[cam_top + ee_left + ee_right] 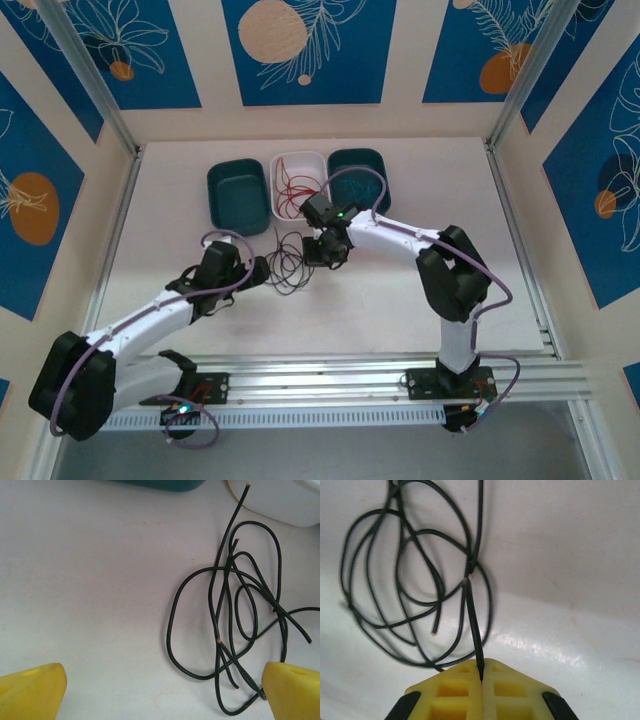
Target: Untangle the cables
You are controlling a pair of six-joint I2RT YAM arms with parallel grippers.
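A black cable (474, 630) sits pinched between right fingers (455, 696).

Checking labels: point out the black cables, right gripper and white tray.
black cables (218, 639), left wrist view, middle crossing
right gripper (481, 674), right wrist view, between fingertips
white tray (298, 155), top view, far rim

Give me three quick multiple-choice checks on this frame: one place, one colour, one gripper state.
1. The red cables lie: A in the white bin; B beside it; C under it.
2. The cable tangle on the table is: A red; B black; C teal.
3. The right gripper is: A open above the tangle; B shut on a black cable; C shut, empty.
Answers: 1 A, red loops sit inside the white bin. 2 B, every loop in the tangle is black. 3 B, a strand is pinched between its closed yellow fingers.
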